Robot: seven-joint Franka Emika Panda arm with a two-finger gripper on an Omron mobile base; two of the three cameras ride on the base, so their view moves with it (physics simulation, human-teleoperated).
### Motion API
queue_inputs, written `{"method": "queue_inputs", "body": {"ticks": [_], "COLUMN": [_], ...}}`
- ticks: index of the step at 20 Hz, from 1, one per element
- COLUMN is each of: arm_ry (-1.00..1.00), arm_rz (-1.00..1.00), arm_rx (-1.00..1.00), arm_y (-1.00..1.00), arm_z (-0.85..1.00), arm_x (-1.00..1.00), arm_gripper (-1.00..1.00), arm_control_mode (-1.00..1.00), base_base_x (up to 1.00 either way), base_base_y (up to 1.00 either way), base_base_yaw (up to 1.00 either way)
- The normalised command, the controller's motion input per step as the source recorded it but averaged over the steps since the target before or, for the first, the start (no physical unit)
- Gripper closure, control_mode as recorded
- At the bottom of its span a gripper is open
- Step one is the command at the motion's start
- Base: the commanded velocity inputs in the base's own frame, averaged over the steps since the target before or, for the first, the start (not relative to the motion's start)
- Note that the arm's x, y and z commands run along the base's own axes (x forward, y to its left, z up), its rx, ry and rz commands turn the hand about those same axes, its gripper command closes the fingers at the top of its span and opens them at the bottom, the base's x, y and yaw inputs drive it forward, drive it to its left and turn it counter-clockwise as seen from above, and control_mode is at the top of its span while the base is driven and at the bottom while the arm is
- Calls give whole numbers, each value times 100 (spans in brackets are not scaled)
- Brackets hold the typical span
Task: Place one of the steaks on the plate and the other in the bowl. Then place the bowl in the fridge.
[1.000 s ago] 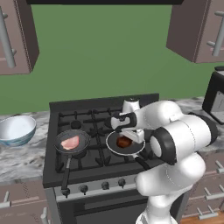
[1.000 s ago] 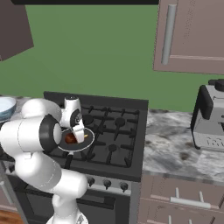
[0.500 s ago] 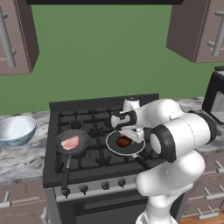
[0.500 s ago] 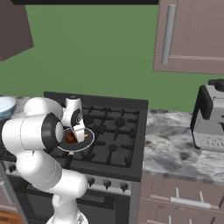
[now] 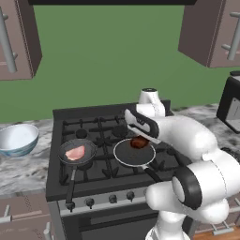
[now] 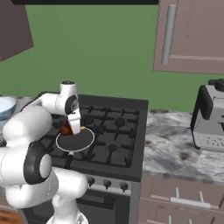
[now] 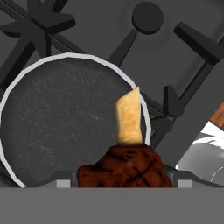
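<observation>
Gripper point(image 5: 138, 140) clamped on the dark steak point(image 7: 124, 168), lifted just above the rimmed black pan point(image 5: 134, 153) on the black stove point(image 5: 105, 154). Pale steak point(image 5: 74, 153) flat in the smaller pan point(image 5: 76, 153). Bowl point(image 5: 17, 139) on the marble counter point(image 5: 21, 164), left of the stove. Green wall, brown cabinets. Dark steak's long axis hard to judge.

light: even, bright | shadows: faint | glare: none | focus: sharp
</observation>
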Motion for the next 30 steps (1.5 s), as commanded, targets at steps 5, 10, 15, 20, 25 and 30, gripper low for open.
{"method": "queue_inputs", "body": {"ticks": [5,10,15,20,25,30], "arm_ry": [0,-1,-3,0,0,0], "arm_rz": [-7,-7,-1,0,0,0], "arm_rx": [0,0,0,0,0,0], "arm_y": [-41,-26,-7,0,2,0], "arm_z": [100,67,12,0,0,0], "arm_x": [-93,-94,-57,0,-11,0], "arm_gripper": [100,100,100,100,100,100], "arm_control_mode": [-100,-100,-100,-100,100,100], "base_base_x": [0,0,0,0,-16,-38], "base_base_y": [0,0,0,0,11,71], "base_base_yaw": [0,0,0,0,-1,-7]}}
